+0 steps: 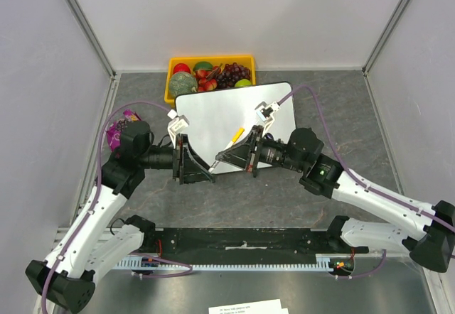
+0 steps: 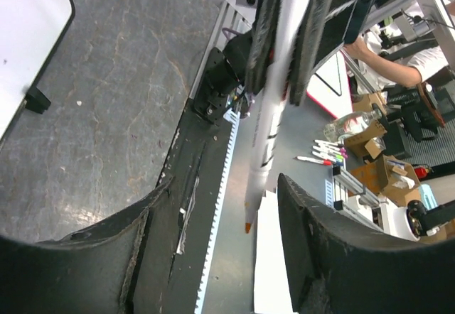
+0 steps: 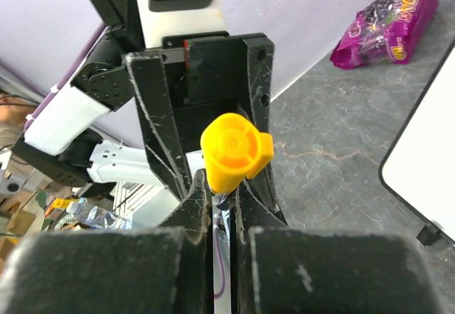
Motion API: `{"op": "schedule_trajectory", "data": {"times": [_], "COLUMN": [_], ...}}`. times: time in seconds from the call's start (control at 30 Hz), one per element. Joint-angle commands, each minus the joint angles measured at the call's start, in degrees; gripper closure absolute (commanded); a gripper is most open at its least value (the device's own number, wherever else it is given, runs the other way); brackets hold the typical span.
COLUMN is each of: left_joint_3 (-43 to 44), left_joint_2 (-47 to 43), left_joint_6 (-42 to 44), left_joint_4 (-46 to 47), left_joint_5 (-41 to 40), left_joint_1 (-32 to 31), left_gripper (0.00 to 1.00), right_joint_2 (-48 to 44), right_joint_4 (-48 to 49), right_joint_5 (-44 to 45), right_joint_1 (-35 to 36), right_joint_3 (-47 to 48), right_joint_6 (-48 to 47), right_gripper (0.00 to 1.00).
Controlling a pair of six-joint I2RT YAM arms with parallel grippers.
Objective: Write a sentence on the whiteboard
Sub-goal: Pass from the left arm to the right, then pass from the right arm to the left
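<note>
**Whiteboard** (image 1: 213, 115): lies flat on the grey desk (image 1: 284, 193), turned slightly askew, its far left corner just beside the fruit tray (image 1: 172, 69). Its near edge is partly covered by both hands in the top view. Each wrist view catches only one rounded corner of it, with a small black block (image 2: 35, 101) at the edge. Whether any writing is on the board cannot be made out.

**Marker** (image 2: 274, 115): white barrel, held in the air between the two hands over the board's near edge. Its orange tip (image 2: 248, 225) is bare and points toward the left hand. Its yellow end (image 3: 231, 154) faces the right wrist camera, and whether that is a cap or a fixed plug cannot be told. Print on the barrel is too blurred to read.

**Right hand** (image 3: 222, 211): fingers pressed together, pinching the marker just below the yellow end.

**Left hand** (image 1: 208, 168): fingers spread, one on either side of the marker's tip end and not touching it.

**Fruit tray**: yellow, at the far edge of the desk, holding grapes and other fruit. Individual pieces are hard to separate.

**Snack bag** (image 3: 384, 23): purple, on the desk to the left of the board, partly hidden behind the left arm from above.
</note>
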Motion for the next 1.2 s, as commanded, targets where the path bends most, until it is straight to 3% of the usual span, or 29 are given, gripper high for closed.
{"op": "schedule_trajectory", "data": {"times": [0.0,0.17,0.4,0.47,0.53,0.57,0.67,0.7,0.93,1.07,1.17], "left_joint_3": [1.63,2.68,3.21,3.04,2.95,3.12,3.39,3.65,3.3,3.21,3.47], "left_joint_2": [0.67,2.51,5.68,6.29,6.65,6.82,6.04,5.6,3.66,3.4,2.78], "left_joint_6": [-5.45,-6.16,-5.73,-5.46,-5.46,-5.46,-5.37,-5.11,-5.73,-4.67,-3.62], "left_joint_4": [9.4,11.26,11.44,11.18,10.91,10.56,9.95,9.25,9.15,8.37,7.75], "left_joint_5": [-1.33,-1.95,-4.05,-4.67,-5.46,-5.9,-7.3,-8.7,-9.95,-6.61,-3.45], "left_joint_1": [-0.15,-0.77,-4.1,-4.72,-5.07,-5.16,-5.08,-5.08,-5.16,-5.08,-5.16], "left_gripper": [0.38,0.41,0.54,0.66,0.9,0.98,0.98,0.98,0.98,0.98,0.98], "right_joint_2": [-0.32,-0.76,-2.52,-3.05,-3.31,-3.31,-3.4,-3.49,-5.77,-6.65,-5.95], "right_joint_4": [-1.89,-1.28,-0.05,-0.31,-0.57,-1.09,-2.5,-2.51,-9.61,-12.08,-9.99], "right_joint_5": [5.13,6.89,9.7,10.14,10.23,10.23,9.53,9.01,7.94,3.66,-5.29], "right_joint_1": [0.14,0.14,0.14,0.14,0.14,0.14,0.14,0.14,-0.12,-3.1,-6.0], "right_joint_3": [-0.53,-1.59,-2.99,-2.91,-2.91,-2.91,-2.56,-2.64,0.25,2.27,2.98], "right_joint_6": [0.22,0.66,2.15,2.06,1.98,1.71,0.14,-0.65,-8.03,-9.8,-8.75], "right_gripper": [1.0,1.0,1.0,1.0,1.0,1.0,1.0,0.96,0.03,0.02,0.02]}}
